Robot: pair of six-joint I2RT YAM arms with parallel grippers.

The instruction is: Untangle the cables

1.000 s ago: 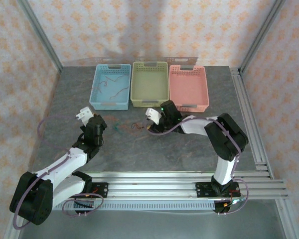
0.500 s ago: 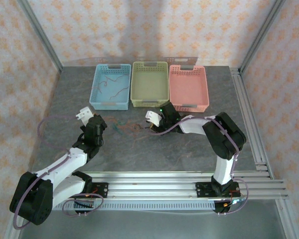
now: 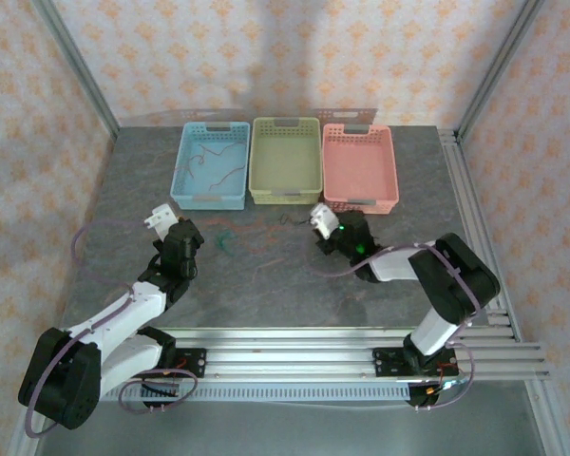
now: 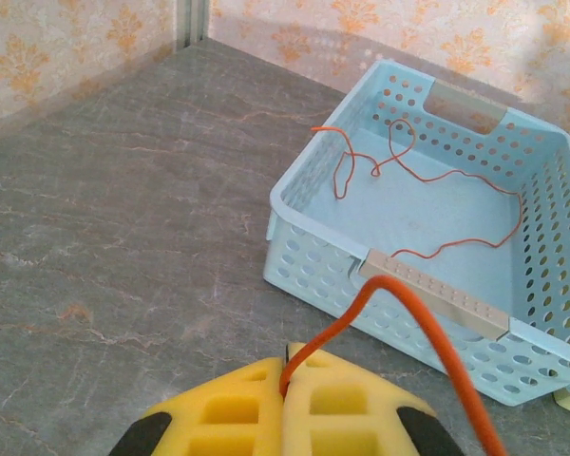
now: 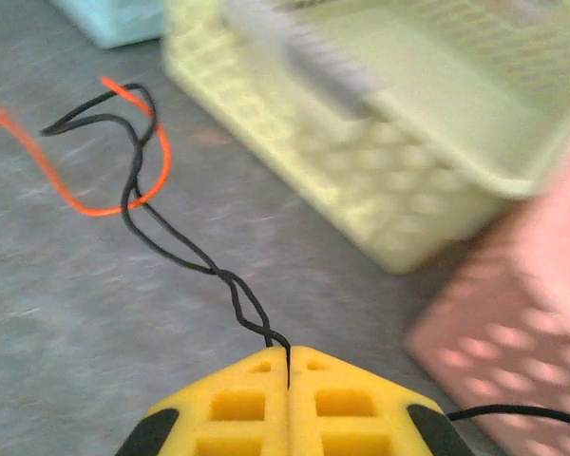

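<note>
Cables, worktop (image 3: 266, 285), front of baskets.
- Black cable (image 5: 176, 237): one end pinched between the yellow pads of the right tool (image 5: 288, 366), pads clenched on it. The strand runs away from the pads, twisted on itself just beyond them, then crosses an orange loop (image 5: 95, 204) lying on the worktop near the front wall of the yellow-green basket (image 5: 294, 180). Knotted or merely overlaid: cannot tell.
- Orange cable (image 4: 408, 304): gripped at the seam of the left tool (image 4: 285, 380), pads clenched on it. It arcs up from the pads and drops off toward the right. Whether this is the same strand as the orange loop: cannot tell.
- Green cable (image 3: 225, 243): short squiggle lying loose on the worktop, between the arms, nearer the left one.
- Thin red wire (image 4: 375, 171): lies inside the blue basket (image 4: 313, 266), spread loosely over its floor.
- Pink basket (image 5: 513, 323): just beside the yellow-green one, behind the right tool.
</note>
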